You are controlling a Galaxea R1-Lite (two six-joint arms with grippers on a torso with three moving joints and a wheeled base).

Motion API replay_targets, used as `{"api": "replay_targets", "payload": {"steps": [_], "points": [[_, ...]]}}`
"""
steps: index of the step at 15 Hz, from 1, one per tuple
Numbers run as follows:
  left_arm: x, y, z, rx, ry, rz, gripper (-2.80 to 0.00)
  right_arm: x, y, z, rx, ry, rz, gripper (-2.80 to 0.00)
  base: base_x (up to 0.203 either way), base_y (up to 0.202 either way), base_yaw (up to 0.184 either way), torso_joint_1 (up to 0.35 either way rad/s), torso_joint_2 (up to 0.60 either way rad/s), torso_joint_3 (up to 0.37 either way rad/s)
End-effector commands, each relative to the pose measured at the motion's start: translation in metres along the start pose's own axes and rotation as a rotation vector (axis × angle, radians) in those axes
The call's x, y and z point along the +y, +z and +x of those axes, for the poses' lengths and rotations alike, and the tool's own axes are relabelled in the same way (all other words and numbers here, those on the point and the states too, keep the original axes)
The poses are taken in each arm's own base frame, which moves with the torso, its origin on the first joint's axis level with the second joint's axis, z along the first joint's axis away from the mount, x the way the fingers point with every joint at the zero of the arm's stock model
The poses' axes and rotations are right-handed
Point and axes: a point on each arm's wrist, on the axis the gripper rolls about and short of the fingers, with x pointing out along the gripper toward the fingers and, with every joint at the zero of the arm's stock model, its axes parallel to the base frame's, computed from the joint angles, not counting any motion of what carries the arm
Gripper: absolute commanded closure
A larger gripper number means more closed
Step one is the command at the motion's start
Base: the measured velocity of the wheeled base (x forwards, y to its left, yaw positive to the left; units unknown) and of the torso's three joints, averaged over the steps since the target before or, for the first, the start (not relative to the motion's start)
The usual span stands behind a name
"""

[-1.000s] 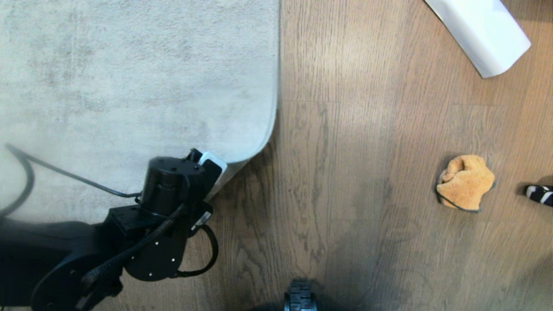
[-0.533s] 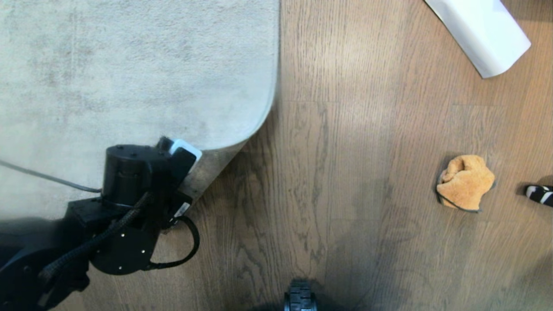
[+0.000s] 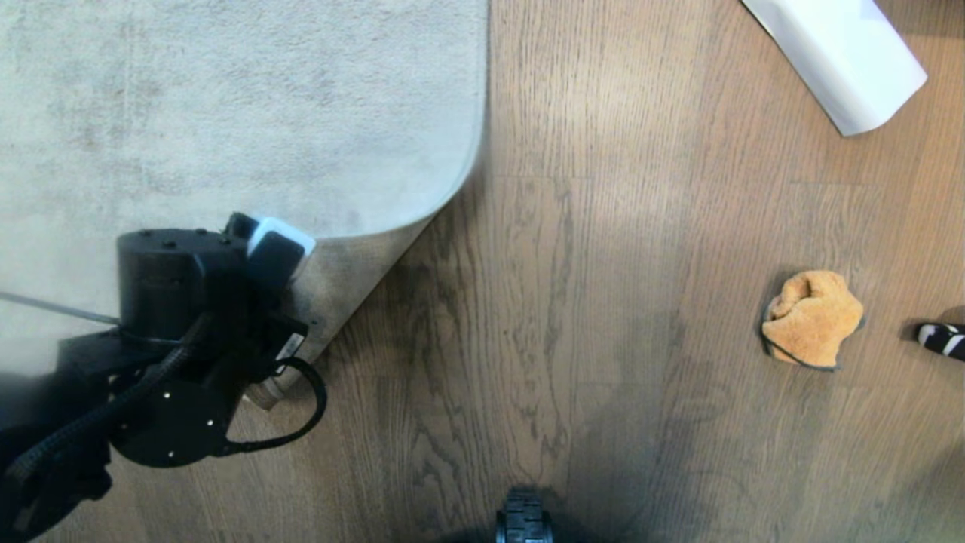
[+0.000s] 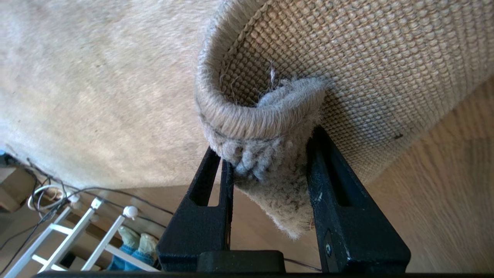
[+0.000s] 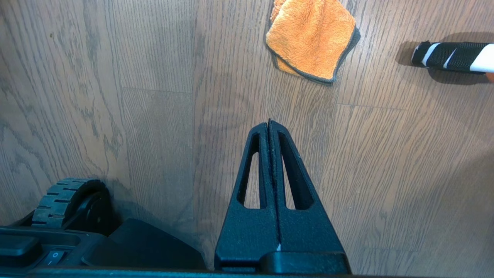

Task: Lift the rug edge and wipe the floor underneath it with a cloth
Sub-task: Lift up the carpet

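In the left wrist view my left gripper (image 4: 266, 146) is shut on the corner of the pale grey rug edge (image 4: 247, 119), which bunches between the two black fingers. The corner is lifted and folded back, so its tan woven backing (image 3: 347, 279) faces up beside my left arm (image 3: 181, 332). The brown wood-grain floor (image 3: 565, 302) shows right of the fold. The orange cloth (image 3: 812, 317) lies crumpled on the floor far to the right. My right gripper (image 5: 269, 122) hangs shut and empty above the floor, a short way from the cloth (image 5: 312, 38).
A white rolled paper sheet (image 3: 837, 53) lies at the far right. A black-and-white striped object (image 3: 942, 339) pokes in beside the cloth. My base wheel (image 3: 522, 520) sits at the near edge. Cables and a white frame (image 4: 77, 239) lie beyond the rug.
My left gripper has moved left and away over the rug with the corner in it. The fold has grown and more tan backing is exposed. The right arm and the cloth have stayed put.
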Motion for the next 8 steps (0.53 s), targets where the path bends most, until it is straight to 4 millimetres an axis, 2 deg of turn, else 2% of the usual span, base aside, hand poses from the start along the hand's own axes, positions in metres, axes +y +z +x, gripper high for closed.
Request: {"api": "replay_targets", "payload": {"steps": [1,8], "points": [[0.012,0.0,-0.003,-0.008,0.03,-0.032,0.0,0.0,0.0,0.0,-0.001,0.0,-0.001,0.0,0.0,0.0,0.0,0.0,0.0,0.0],[0.053,-0.003,-0.007,-0.006,0.145,-0.13,0.0,0.0,0.0,0.0,-0.001,0.0,-0.001,0.0,0.0,0.0,0.0,0.0,0.0,0.0]]}}
